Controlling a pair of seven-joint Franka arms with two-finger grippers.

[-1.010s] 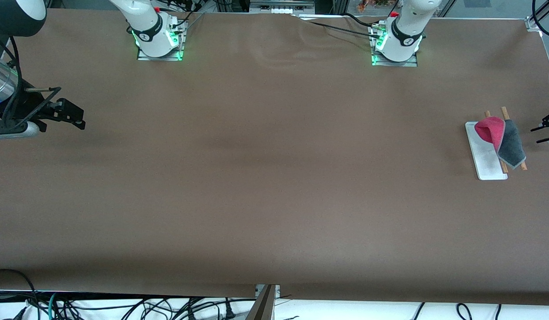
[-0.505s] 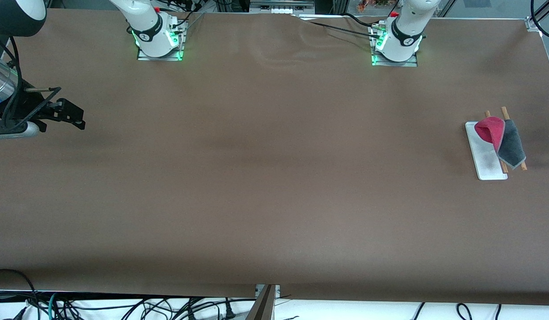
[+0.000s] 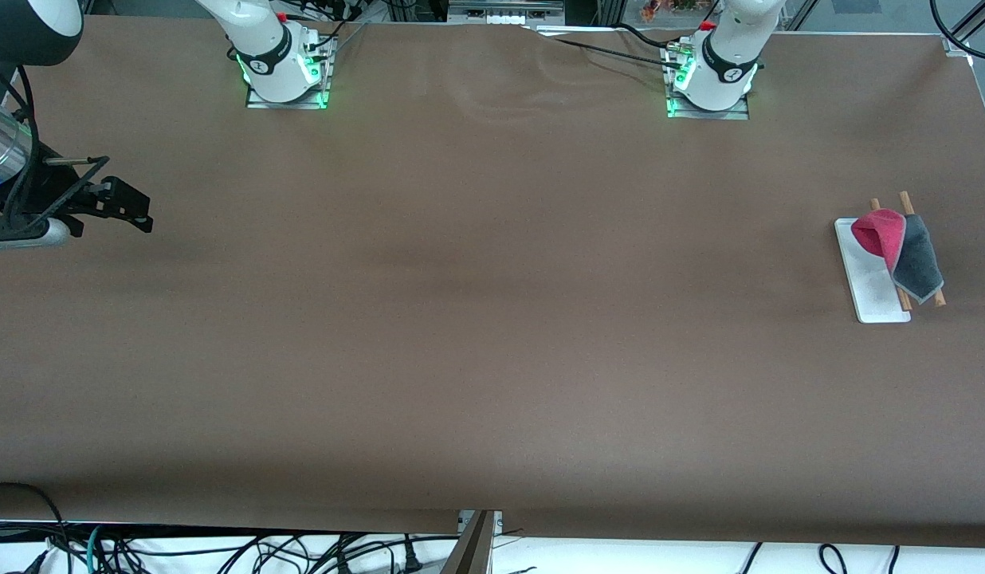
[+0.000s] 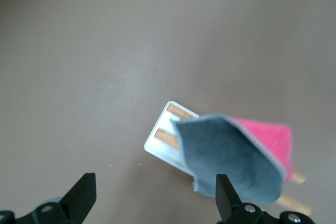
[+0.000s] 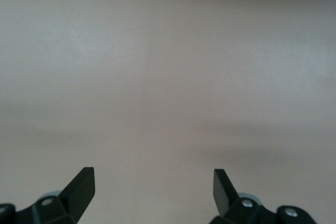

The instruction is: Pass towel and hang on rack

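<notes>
The towel [image 3: 899,247] hangs draped over the rack's two wooden rods [image 3: 905,199], pink face toward the middle of the table, grey face toward the left arm's end. The rack's white base [image 3: 875,296] lies under it. In the left wrist view my left gripper [image 4: 155,192] is open and empty, up in the air, apart from the towel [image 4: 231,156] and the rack base [image 4: 160,148]. It is outside the front view. My right gripper [image 3: 138,209] waits open and empty at the right arm's end, over bare table [image 5: 152,184].
Brown table cover [image 3: 492,319] spans the whole surface. Arm bases [image 3: 285,76] stand along the edge farthest from the front camera. Cables hang beneath the table edge nearest the front camera.
My left gripper has pulled away from the rack and out of the front view at the left arm's end. The towel stays on the rods. The right arm has not moved.
</notes>
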